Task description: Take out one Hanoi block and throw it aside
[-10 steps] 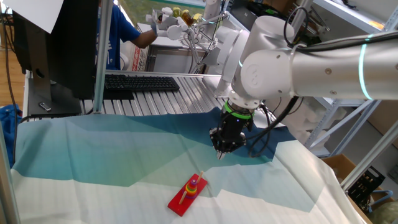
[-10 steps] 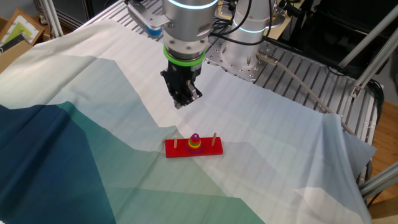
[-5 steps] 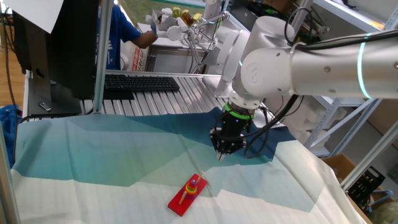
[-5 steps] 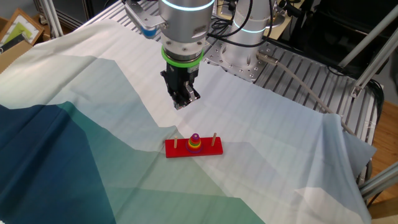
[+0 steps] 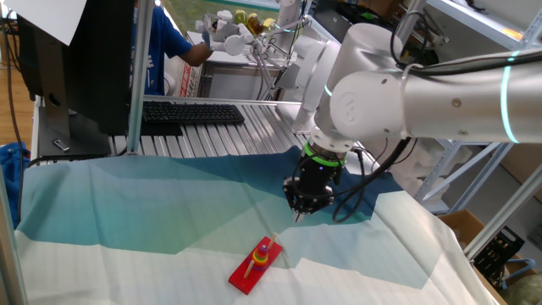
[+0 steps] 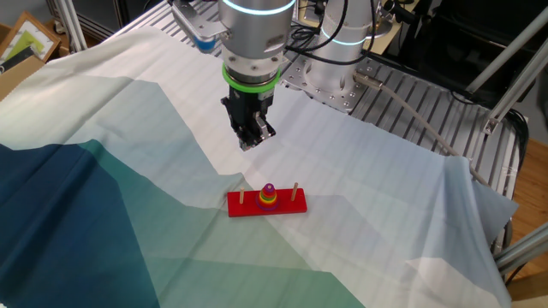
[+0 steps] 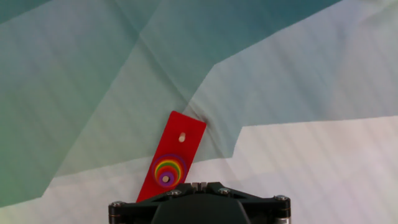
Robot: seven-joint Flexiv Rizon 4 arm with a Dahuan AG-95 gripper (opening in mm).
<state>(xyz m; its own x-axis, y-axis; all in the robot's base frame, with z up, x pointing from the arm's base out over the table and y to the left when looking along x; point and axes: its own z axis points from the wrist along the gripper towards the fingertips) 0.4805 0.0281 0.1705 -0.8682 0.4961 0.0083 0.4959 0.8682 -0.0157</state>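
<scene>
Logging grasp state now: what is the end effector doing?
End effector: empty, above the cloth; fingers look together, closed. Purple ring sits on its peg.

Arm (image 5: pixel 423 85) bent low over the table — gripper (image 6: pixel 250 137) pointing straight down, jaws close together, empty.

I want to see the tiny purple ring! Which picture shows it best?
The hand view: it looks straight down on the purple ring, topping the coloured stack on the red base. Both fixed views show it only as a small speck from the side.
</scene>
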